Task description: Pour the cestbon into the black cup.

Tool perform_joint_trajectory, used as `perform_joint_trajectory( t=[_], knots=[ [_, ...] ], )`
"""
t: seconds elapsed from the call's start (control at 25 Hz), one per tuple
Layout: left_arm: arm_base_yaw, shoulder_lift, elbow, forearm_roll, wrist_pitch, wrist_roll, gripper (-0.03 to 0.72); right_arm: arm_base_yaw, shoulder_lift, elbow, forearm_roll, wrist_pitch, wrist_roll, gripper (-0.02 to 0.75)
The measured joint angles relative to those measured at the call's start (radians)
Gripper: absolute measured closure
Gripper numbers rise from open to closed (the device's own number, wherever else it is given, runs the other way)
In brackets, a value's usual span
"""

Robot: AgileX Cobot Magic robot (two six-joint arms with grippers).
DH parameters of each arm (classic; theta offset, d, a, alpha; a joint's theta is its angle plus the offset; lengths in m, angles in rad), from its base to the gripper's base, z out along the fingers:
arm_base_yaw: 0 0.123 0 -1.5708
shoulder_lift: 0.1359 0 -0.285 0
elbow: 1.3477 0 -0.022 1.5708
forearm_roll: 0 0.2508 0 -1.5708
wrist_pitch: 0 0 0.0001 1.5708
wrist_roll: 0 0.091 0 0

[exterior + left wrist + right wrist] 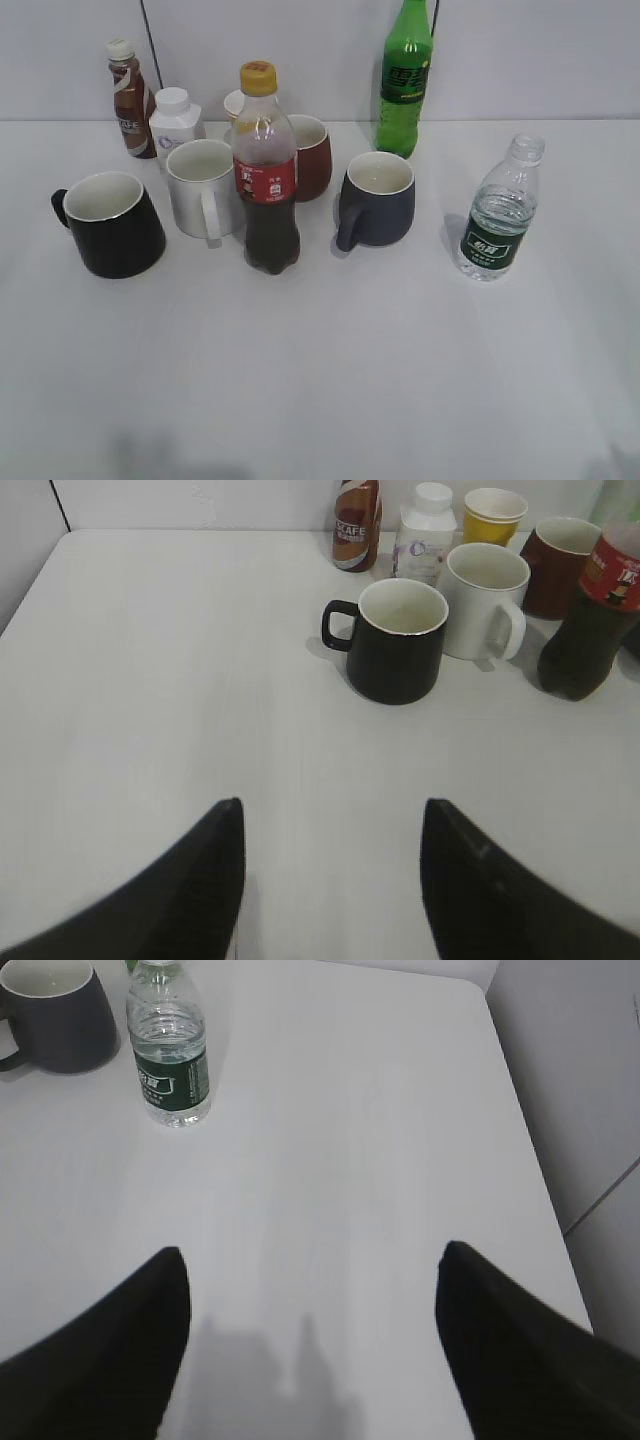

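Observation:
The cestbon [499, 212], a small clear uncapped bottle with a dark green label, stands upright at the right of the table; it also shows in the right wrist view [168, 1045]. The black cup [108, 223], glossy with a white inside, stands at the left with its handle to the left; it also shows in the left wrist view [397, 638]. My left gripper [330, 815] is open and empty, well short of the black cup. My right gripper [312, 1260] is open and empty, well short of the cestbon. Neither gripper shows in the exterior view.
Between cup and bottle stand a white mug [203, 187], a red-labelled cola bottle [266, 172], a brown mug [310, 155] and a matte dark grey-blue mug [377, 198]. Behind are a coffee bottle [129, 98], a white bottle [176, 122], a yellow cup [495, 514] and a tall green soda bottle [404, 80]. The table's right edge [525, 1110] is well away from the cestbon.

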Motion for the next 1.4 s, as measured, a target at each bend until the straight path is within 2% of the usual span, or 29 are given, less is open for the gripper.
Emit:
perform_joint_trajectory(
  t=[0.84, 1.12, 1.2, 1.4],
  knots=[
    [0.000, 0.000, 0.000, 0.000, 0.000, 0.000, 0.260, 0.000, 0.000, 0.000, 0.000, 0.000, 0.000, 0.148],
    [0.000, 0.000, -0.009, -0.070, -0.020, 0.000, 0.307, 0.000, 0.000, 0.000, 0.000, 0.000, 0.000, 0.148],
    [0.000, 0.000, -0.016, -0.074, -0.107, 0.000, 0.323, 0.000, 0.000, 0.000, 0.000, 0.000, 0.000, 0.148],
    [0.000, 0.055, 0.005, 0.000, -0.533, 0.000, 0.349, 0.000, 0.000, 0.000, 0.000, 0.000, 0.000, 0.148]
  ],
)
